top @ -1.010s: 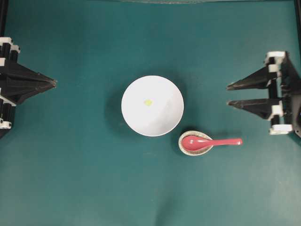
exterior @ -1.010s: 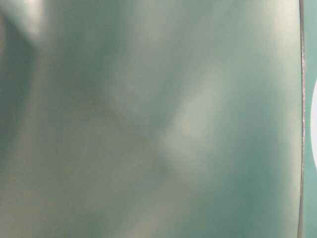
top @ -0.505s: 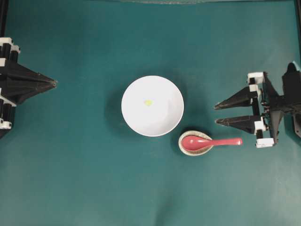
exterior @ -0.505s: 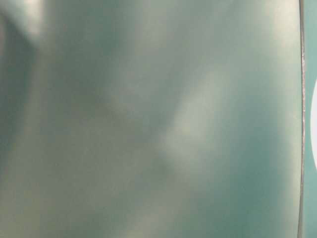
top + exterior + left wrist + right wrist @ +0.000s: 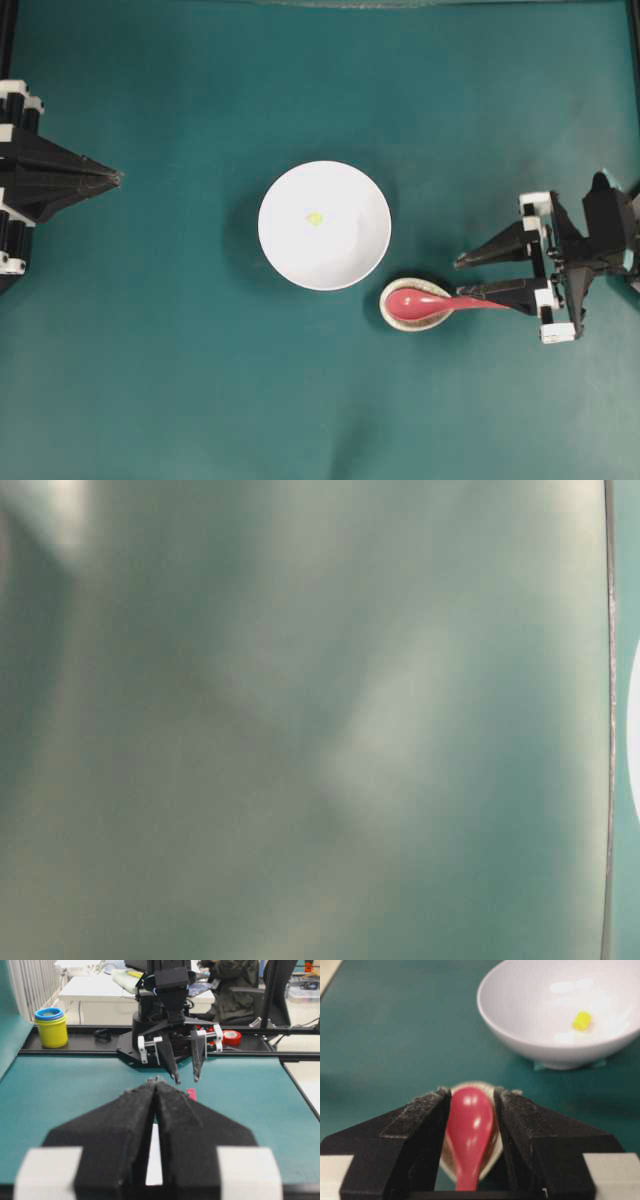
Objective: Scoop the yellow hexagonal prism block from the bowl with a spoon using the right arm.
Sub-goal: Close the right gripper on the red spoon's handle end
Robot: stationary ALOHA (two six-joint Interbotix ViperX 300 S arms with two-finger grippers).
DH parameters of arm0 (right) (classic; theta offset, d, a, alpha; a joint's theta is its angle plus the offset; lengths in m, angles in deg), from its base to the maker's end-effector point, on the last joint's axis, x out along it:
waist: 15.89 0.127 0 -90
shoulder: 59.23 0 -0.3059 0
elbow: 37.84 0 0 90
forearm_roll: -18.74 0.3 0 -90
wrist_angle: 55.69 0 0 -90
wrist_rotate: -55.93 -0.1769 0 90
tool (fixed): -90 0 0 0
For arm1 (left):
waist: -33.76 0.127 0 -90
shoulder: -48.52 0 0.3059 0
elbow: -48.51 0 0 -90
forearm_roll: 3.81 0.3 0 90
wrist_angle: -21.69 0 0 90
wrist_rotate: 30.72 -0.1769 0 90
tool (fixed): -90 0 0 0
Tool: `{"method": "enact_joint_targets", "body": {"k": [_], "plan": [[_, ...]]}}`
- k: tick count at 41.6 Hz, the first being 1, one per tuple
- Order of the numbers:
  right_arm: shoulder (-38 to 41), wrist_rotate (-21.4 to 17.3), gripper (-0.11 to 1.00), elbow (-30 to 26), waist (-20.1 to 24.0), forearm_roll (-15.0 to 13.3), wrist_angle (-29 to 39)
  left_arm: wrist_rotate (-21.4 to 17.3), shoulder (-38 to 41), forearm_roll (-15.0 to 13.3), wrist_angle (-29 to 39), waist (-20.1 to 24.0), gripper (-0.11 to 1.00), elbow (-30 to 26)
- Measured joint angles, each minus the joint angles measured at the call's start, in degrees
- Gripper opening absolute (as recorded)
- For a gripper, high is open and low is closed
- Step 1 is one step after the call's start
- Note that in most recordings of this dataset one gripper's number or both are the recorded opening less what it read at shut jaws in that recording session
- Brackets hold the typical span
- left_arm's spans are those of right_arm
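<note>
Currently my right hand (image 5: 468,276) sits at 3 o'clock on the teal worktop (image 5: 200,380), fingers parted and pointing toward centre. The overhead view shows the lower finger lying over the handle of the spoon (image 5: 420,304); the upper finger stands apart from it. My right wrist view shows the red-pink scoop (image 5: 469,1120) between both black fingers, handle running back under the hand. Whether the pads touch the handle, I cannot tell; the hand reads as spread, not clamped.

Spoon's scoop rests in the small speckled spoon rest (image 5: 392,316), which sits just beside the bowl (image 5: 340,250) at its 4 o'clock.

Bowl: white, round, mid-worktop. The yellow hexagonal prism block (image 5: 315,217) lies inside it, slightly toward 10 o'clock of the bowl's centre; also seen in my right wrist view (image 5: 581,1020).

Left hand (image 5: 115,177) at 9 o'clock, fingers pressed together to a point, grasping nothing, well apart from the bowl.

Table-level view: blurred teal, nothing legible.
</note>
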Motion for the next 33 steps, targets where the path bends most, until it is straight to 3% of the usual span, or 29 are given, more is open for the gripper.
{"method": "enact_joint_targets", "body": {"k": [18,33], "plan": [[10.11,0.00,0.47,-0.09,10.55,10.02,-6.06,-0.26,0.09,0.00,0.00,0.00,0.00,0.00],[13.36,0.09,0.47,-0.09,11.78,11.43,-6.06,-0.44,0.09,0.00,0.09,0.00,0.00,0.00]]}}
